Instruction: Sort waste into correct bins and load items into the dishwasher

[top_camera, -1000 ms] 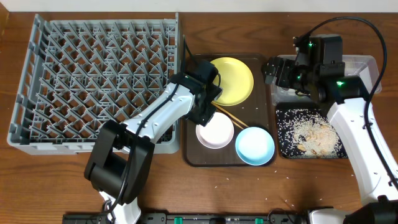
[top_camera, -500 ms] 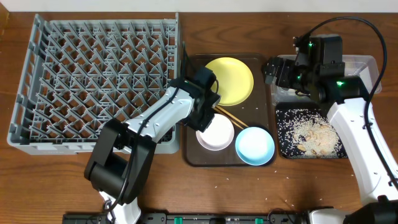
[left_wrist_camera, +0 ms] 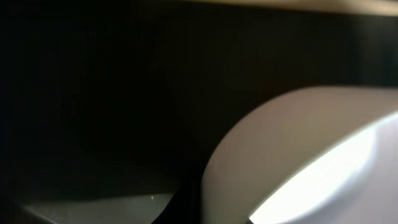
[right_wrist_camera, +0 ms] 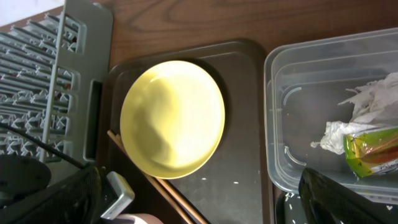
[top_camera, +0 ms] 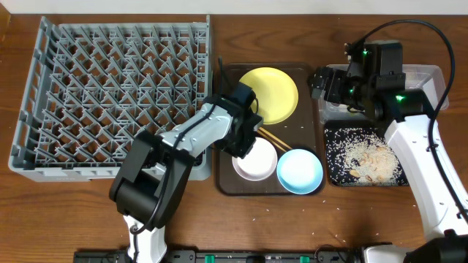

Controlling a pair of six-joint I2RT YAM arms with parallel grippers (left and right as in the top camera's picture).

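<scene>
Left gripper (top_camera: 242, 143) sits low at the left rim of the white bowl (top_camera: 257, 164) on the brown tray (top_camera: 308, 131). The bowl lies directly to its right and the dish rack (top_camera: 110, 95) on its other side. The left arm is plainly the nearer. The right gripper (top_camera: 320, 82) hangs over the clear tub (top_camera: 428, 73), fingers spread and empty.

The chopsticks (top_camera: 276, 137) run diagonally between the yellow plate (top_camera: 276, 91) and the bowl.

The left wrist view shows only the bowl's white wall, so whether the claw grips the rim cannot be told. Only the right wrist view shows the napkin (right_wrist_camera: 367, 106) and wrapper (right_wrist_camera: 373, 152) in the tub.
</scene>
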